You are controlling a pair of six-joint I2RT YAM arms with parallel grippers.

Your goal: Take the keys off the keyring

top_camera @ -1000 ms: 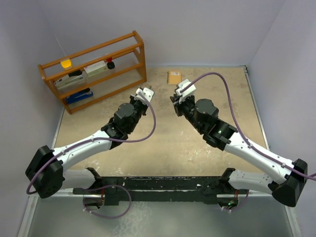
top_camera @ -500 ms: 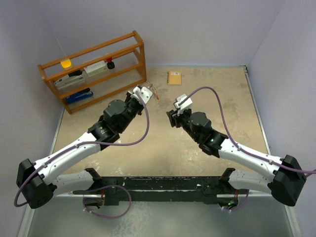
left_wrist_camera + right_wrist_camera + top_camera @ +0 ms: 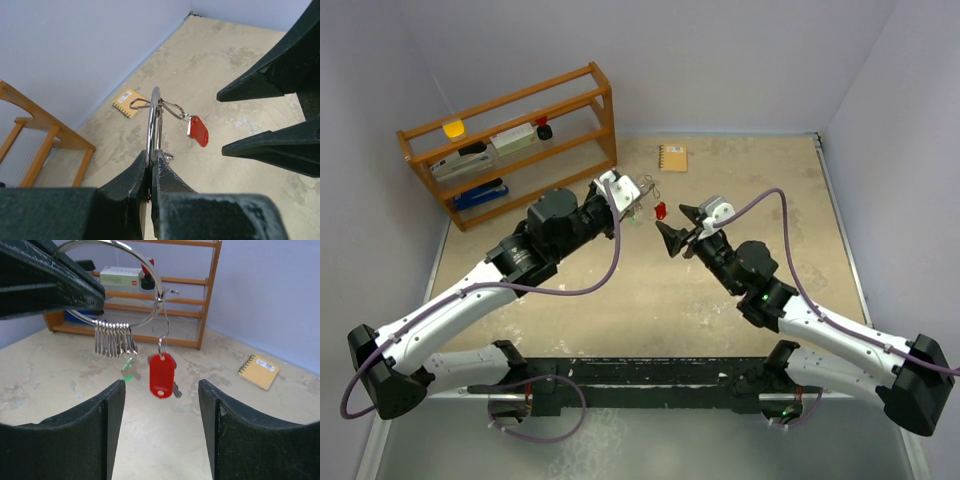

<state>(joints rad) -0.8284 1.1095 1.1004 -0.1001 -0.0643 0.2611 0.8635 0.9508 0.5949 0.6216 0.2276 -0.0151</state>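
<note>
Within left end effector [image 3: 151, 159], keyring [image 3: 151, 112] with red key [image 3: 199, 131]

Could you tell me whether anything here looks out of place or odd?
Nothing stands out: the left gripper holds the keyring off the table, the red key dangling, and the open right gripper faces it.

Table [image 3: 660, 300]: beige, mottled. Wooden rack [image 3: 510, 124] is stood at upper left; notebook [image 3: 672, 157] is laid at upper centre.
</note>
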